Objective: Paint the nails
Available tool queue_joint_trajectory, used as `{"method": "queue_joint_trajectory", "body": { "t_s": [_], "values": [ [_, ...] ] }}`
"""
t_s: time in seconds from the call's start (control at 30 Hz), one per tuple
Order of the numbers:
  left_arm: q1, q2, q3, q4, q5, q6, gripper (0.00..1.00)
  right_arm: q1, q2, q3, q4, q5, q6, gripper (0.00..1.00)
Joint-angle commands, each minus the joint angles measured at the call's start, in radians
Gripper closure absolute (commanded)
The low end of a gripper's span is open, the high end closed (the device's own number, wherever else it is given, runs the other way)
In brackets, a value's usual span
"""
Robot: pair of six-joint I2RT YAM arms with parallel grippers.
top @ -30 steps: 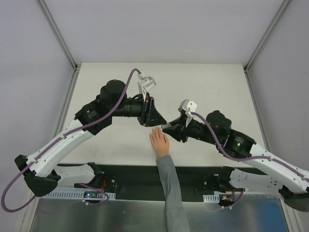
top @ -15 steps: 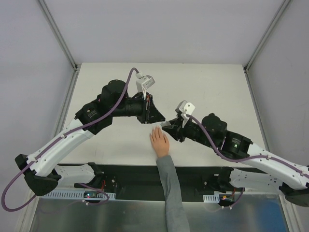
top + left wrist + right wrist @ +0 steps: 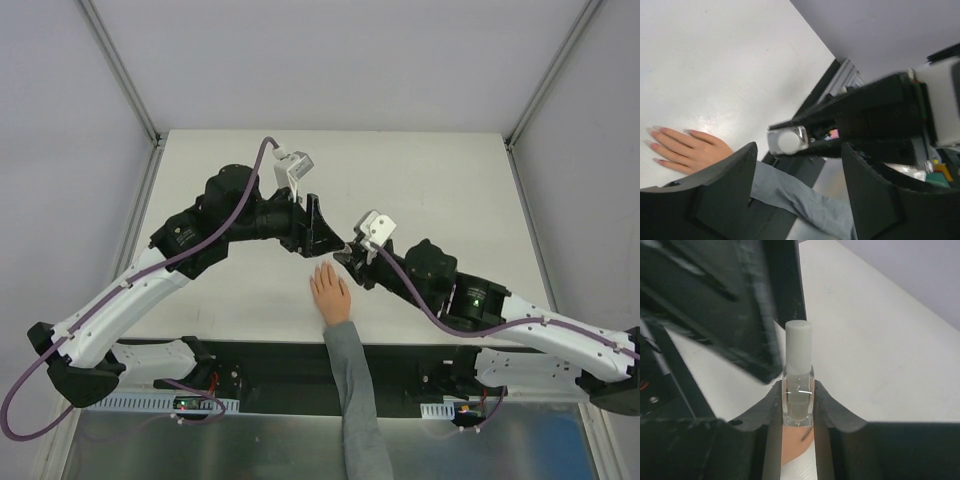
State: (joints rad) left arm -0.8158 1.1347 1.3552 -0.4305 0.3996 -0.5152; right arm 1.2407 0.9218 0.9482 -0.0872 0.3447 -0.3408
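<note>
A pale peach-pink hand [image 3: 330, 293] in a grey sleeve [image 3: 352, 390] lies palm down on the white tabletop [image 3: 450, 180], close to the middle of its near edge, with the fingers together and pointing toward the far edge. The nails [image 3: 650, 144] show only in the left wrist view, as faint pinkish tips barely different from the skin. Just beyond the fingertips, toward the far edge, the two arms meet. The right fingers [image 3: 771, 415] are clenched on a small clear bottle [image 3: 798, 390], which they pinch at its glass body so that its white cap [image 3: 798, 342] juts out past them. Part of the hand shows directly beneath the bottle in the right wrist view. The left fingers [image 3: 725, 185] are released and spread wide, grasping nothing. Through the gap between them the bottle's cap is seen end-on. In the right wrist view one left finger is just beside the cap, and whether they touch cannot be told.
</note>
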Motion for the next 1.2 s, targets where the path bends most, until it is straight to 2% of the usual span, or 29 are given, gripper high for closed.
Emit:
{"method": "queue_joint_trajectory", "body": {
  "t_s": [0.0, 0.03, 0.07, 0.17, 0.23, 0.33, 0.4, 0.53, 0.77, 1.17],
  "values": [
    [0.026, -0.087, 0.004, 0.099, 0.079, 0.049, 0.26, -0.182, -0.064, 0.017, 0.032, -0.396, 0.141, 0.99],
    [0.033, -0.098, -0.01, 0.125, 0.096, 0.044, 0.23, -0.219, -0.073, 0.011, 0.036, -0.552, 0.166, 1.0],
    [0.041, -0.11, -0.039, 0.186, 0.117, 0.041, 0.2, -0.275, -0.075, 0.009, 0.043, -0.619, 0.21, 0.99],
    [0.084, -0.136, -0.118, 0.3, 0.243, -0.006, 0.2, -0.337, -0.069, 0.023, 0.061, -0.827, 0.25, 1.0],
    [0.096, -0.147, -0.163, 0.461, 0.347, -0.063, 0.2, -0.362, -0.058, 0.027, 0.111, -0.989, 0.313, 1.0],
    [0.098, -0.153, -0.229, 0.62, 0.415, -0.13, 0.25, -0.388, -0.038, 0.018, 0.236, -1.145, 0.427, 0.99],
    [0.098, -0.159, -0.258, 0.692, 0.426, -0.155, 0.28, -0.392, -0.031, 0.008, 0.3, -1.174, 0.473, 0.99],
    [0.098, -0.161, -0.286, 0.791, 0.462, -0.203, 0.39, -0.399, -0.023, 0.004, 0.317, -1.165, 0.483, 1.0],
    [0.098, -0.156, -0.286, 0.829, 0.504, -0.229, 0.56, -0.411, -0.026, -0.017, 0.357, -1.139, 0.493, 0.99],
    [0.098, -0.119, -0.269, 0.828, 0.538, -0.243, 0.67, -0.434, -0.032, -0.029, 0.405, -1.089, 0.51, 1.0]
  ]
}}
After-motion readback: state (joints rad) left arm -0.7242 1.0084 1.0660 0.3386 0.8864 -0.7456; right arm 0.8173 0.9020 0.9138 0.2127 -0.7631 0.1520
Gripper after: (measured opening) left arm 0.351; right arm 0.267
